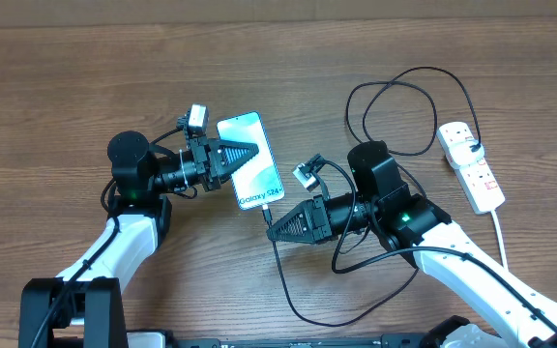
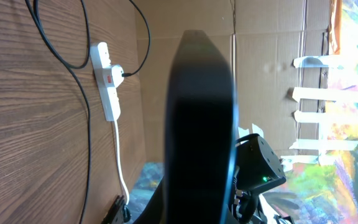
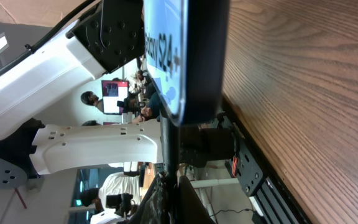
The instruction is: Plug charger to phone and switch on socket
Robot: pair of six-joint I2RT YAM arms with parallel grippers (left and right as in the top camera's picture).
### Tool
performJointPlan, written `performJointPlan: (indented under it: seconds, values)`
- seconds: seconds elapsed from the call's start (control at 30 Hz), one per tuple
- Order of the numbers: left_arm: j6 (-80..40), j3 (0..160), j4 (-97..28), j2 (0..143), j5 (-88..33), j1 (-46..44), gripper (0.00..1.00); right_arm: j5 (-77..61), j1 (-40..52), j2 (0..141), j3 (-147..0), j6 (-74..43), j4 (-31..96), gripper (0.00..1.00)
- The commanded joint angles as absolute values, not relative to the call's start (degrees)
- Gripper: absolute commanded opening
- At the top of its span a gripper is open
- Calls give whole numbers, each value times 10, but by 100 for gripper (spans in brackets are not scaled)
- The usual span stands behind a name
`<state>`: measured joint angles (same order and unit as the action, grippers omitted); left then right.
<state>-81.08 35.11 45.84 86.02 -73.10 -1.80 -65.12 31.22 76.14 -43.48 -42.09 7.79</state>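
The phone (image 1: 251,162) shows its light screen with the "Galaxy S24+" text at its near short edge. My left gripper (image 1: 238,155) is shut on its left long edge. In the left wrist view the phone (image 2: 201,112) is a dark slab seen edge-on between the fingers (image 2: 197,208). My right gripper (image 1: 275,229) is shut on the charger plug tip (image 1: 267,213), which meets the phone's near short edge. In the right wrist view the plug (image 3: 169,146) rises from the fingers (image 3: 169,183) to the phone (image 3: 182,56). I cannot tell whether the tip is in the port. The socket (image 1: 472,166) lies at the far right.
The black charger cable (image 1: 303,309) loops near the table's front edge and again at the back right (image 1: 395,87), ending at a black plug in the socket (image 2: 106,81). The white cord (image 1: 499,227) runs from the socket toward the front. A cardboard wall stands behind the table.
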Motion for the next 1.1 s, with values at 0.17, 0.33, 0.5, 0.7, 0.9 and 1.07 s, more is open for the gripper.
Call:
performJointPlan:
  seconds: [0.17, 0.33, 0.5, 0.7, 0.9, 1.07]
  values:
    - [-819, 366, 463, 859, -749, -20, 4, -649, 316, 763, -431, -422, 65, 4]
    - [-819, 366, 463, 859, -750, -20, 4, -641, 316, 763, -431, -422, 65, 4]
    - [-824, 366, 463, 859, -756, -20, 4, -636, 316, 764, -431, -422, 65, 4]
    - [-826, 366, 463, 859, -764, -20, 4, -630, 316, 767, -431, -422, 65, 4]
    - [-828, 366, 463, 859, -764, -20, 4, -630, 316, 767, -431, -422, 56, 4]
    - [-828, 366, 463, 859, -763, -20, 4, -630, 316, 767, -431, -428, 54, 4]
